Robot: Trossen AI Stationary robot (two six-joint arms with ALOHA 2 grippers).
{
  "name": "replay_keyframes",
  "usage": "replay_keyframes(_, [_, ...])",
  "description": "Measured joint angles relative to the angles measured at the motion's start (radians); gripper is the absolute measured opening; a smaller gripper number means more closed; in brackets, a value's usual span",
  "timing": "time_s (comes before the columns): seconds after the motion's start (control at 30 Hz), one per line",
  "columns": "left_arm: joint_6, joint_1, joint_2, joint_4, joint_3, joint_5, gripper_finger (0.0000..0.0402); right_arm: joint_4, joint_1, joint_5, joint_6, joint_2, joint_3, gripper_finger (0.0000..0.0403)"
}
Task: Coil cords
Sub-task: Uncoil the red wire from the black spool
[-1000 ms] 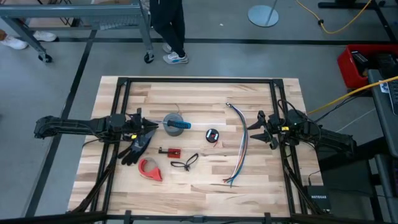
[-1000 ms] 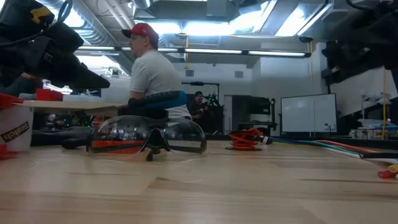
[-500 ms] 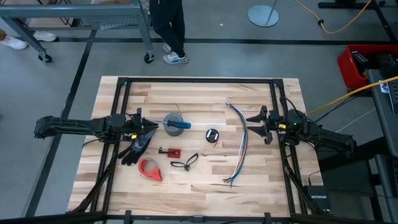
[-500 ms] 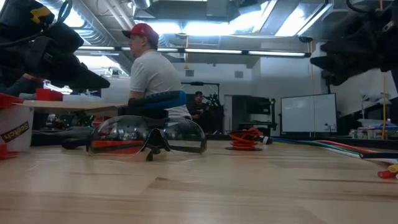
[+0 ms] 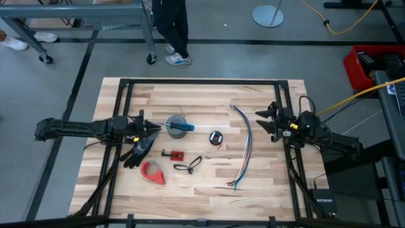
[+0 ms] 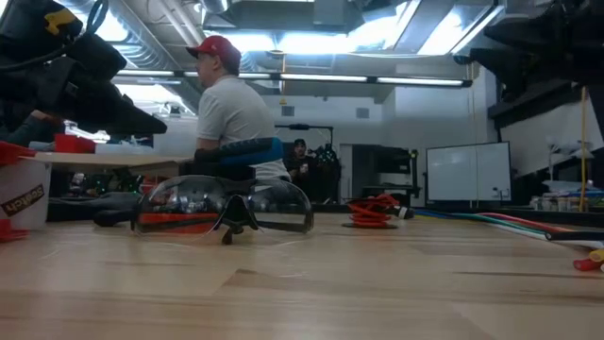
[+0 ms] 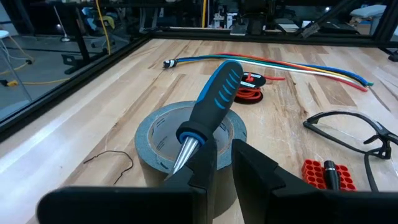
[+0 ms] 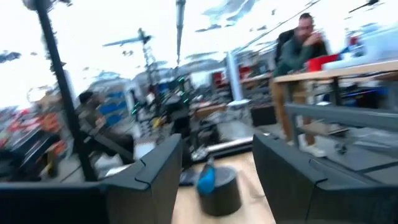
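The red cord (image 5: 216, 137) lies as a small round coil with black parts flat on the table's middle; it also shows in the left wrist view (image 7: 250, 92) and in the low view (image 6: 375, 210). My left gripper (image 5: 156, 128) hangs left of the grey tape roll (image 5: 176, 125), its fingers a narrow gap apart (image 7: 225, 157), holding nothing. My right gripper (image 5: 262, 120) is raised over the table's right part, right of the coil and past the wire bundle. Its fingers stand half open and empty (image 8: 217, 158).
A blue-handled tool (image 7: 214, 99) lies across the tape roll. A long multicoloured wire bundle (image 5: 244, 149) lies between the coil and my right gripper. Safety glasses (image 5: 188, 166), a small red part (image 5: 172, 154), a black glove (image 5: 139, 149) and a red tape dispenser (image 5: 153, 172) lie near-left. A person sits beyond the table (image 6: 231, 109).
My right gripper has risen and gone toward the table's far edge, staying open. The coil and all else on the table lie as before.
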Motion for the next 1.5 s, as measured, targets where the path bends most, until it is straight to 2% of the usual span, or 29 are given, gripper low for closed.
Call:
replay_keyframes(0.2, [-0.013, 0.0, 0.0, 0.002, 0.0, 0.0, 0.0043, 0.009, 0.0, 0.051, 0.026, 0.0, 0.0, 0.02])
replay_keyframes(0.33, [-0.012, 0.0, 0.0, 0.05, 0.0, -0.004, 0.0043, 0.01, 0.0, 0.058, 0.125, 0.0, 0.001, 0.02])
replay_keyframes(0.43, [-0.046, 0.0, 0.0, 0.173, 0.0, -0.004, 0.0043, 0.011, 0.0, 0.057, 0.169, 0.004, 0.002, 0.02])
replay_keyframes(0.53, [-0.109, 0.0, 0.0, 0.366, 0.0, -0.004, 0.0043, 0.01, 0.0, 0.089, 0.223, 0.034, 0.002, 0.02])
replay_keyframes(0.73, [-0.063, 0.0, 0.0, 0.653, 0.0, -0.004, 0.0043, 0.012, 0.0, 0.138, 0.309, 0.171, 0.038, 0.02])
replay_keyframes(0.93, [0.014, 0.0, -0.001, 0.656, 0.018, -0.009, 0.0043, 0.012, 0.0, 0.09, 0.324, 0.443, 0.211, 0.02])
replay_keyframes(1.13, [0.007, 0.0, 0.0, 0.622, 0.019, -0.019, 0.0043, -0.137, 0.001, -0.032, 0.321, 0.855, 0.449, 0.02])
replay_keyframes(1.33, [0.004, 0.0, 0.0, 0.568, 0.02, -0.019, 0.0043, -0.278, 0.001, -0.248, 0.293, 1.225, 0.642, 0.02])
replay_keyframes(1.43, [-0.028, 0.0, 0.0, 0.545, 0.02, -0.019, 0.0043, -0.318, 0.001, -0.358, 0.255, 1.356, 0.717, 0.02])
replay_keyframes(1.5, [-0.051, 0.0, 0.0, 0.543, 0.021, -0.019, 0.0043, -0.361, 0.0, -0.395, 0.211, 1.415, 0.767, 0.02])
